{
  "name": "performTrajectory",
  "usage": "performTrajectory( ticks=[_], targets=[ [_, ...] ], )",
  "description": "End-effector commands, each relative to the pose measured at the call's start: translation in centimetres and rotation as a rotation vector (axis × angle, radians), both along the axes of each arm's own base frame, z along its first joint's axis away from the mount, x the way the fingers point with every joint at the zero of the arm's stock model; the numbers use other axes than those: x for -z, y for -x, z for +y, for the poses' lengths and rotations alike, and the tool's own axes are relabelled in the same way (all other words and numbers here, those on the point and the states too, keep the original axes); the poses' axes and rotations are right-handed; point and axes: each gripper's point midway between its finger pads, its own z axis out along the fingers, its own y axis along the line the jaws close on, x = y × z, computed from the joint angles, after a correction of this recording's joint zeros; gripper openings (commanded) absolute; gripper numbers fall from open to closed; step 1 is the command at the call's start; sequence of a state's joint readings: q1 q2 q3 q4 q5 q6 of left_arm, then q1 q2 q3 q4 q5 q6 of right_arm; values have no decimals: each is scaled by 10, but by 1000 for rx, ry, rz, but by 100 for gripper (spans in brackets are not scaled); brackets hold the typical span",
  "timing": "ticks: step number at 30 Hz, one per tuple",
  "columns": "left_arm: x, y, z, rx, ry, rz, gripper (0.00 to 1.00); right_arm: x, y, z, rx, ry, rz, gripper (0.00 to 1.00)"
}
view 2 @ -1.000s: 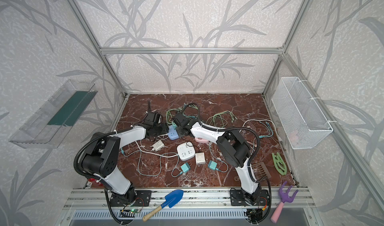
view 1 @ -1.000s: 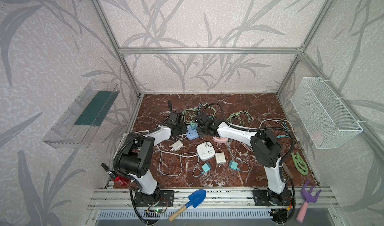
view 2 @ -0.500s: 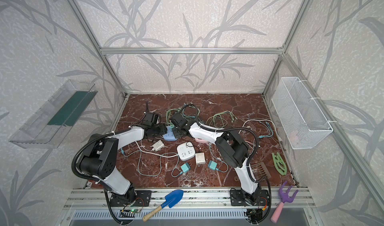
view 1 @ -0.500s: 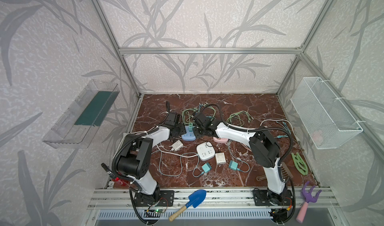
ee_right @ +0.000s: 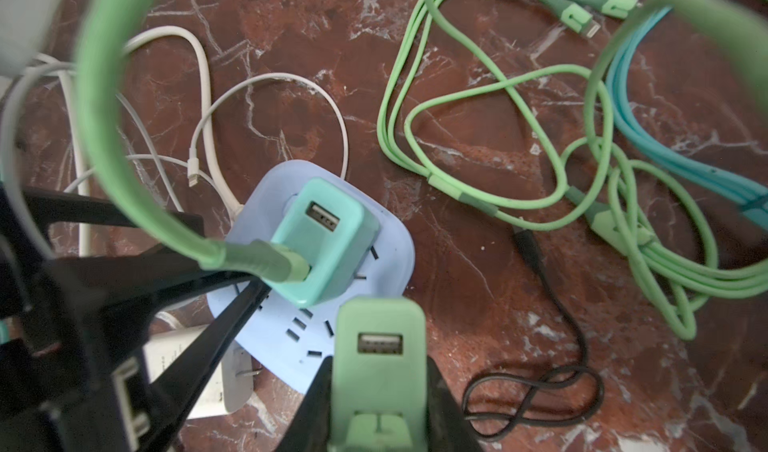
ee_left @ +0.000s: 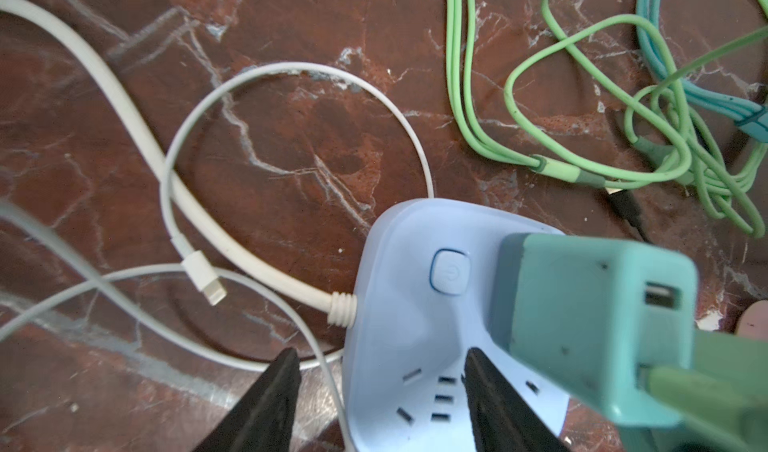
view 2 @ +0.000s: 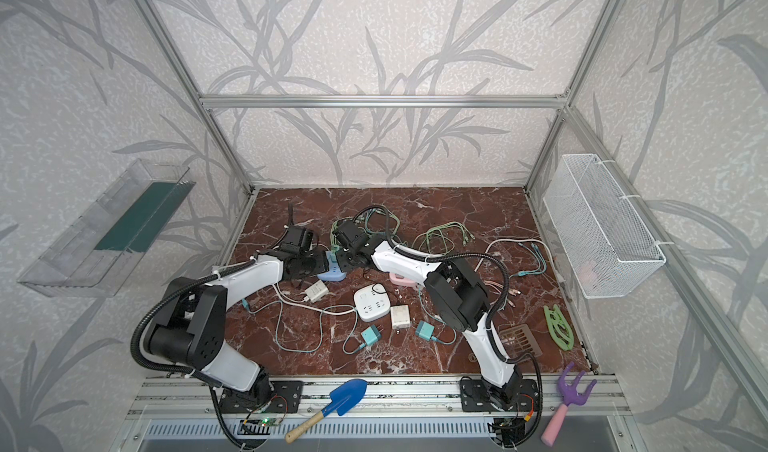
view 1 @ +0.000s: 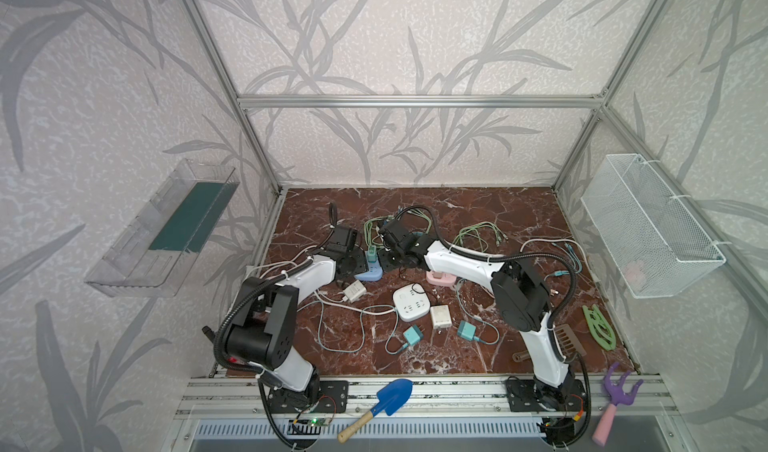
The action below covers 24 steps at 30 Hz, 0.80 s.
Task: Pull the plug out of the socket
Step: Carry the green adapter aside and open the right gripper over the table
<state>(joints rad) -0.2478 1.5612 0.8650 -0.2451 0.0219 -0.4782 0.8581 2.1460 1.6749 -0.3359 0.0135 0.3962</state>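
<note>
The left fingers [ee_left: 266,404] stand half spread, one over the rounded pale blue plastic socket block [ee_left: 399,288], where a teal square charger plug [ee_right: 320,250] sits plugged in, while the right fingers [ee_right: 311,412] clamp a pale green square charger plug [ee_right: 380,346] just off that block's edge.

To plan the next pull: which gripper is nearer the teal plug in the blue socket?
Left. The left gripper straddles the blue socket's edge beside the teal plug; the right gripper, shut on a green plug, hangs higher.
</note>
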Motion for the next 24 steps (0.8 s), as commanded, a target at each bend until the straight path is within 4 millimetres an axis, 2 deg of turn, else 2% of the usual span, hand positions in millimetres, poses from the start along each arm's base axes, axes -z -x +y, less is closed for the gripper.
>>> performTrajectory(
  ticks=[1,6,10,19,24],
  targets=[
    [-14,8,8,-3,-34,-28,65,-16,1,-10,0,-63,34,10],
    [-30,9,5,16,-21,-67,65,-12,13,-12,-37,-77,86,11],
    [-37,10,3,32,-23,-87,65,-1,18,-14,-41,-91,141,13],
    [-56,12,-10,90,-70,-145,65,7,24,-17,-46,-119,230,17],
    [-60,11,-16,104,-93,-156,65,17,24,-25,-40,-94,282,21]
  ],
)
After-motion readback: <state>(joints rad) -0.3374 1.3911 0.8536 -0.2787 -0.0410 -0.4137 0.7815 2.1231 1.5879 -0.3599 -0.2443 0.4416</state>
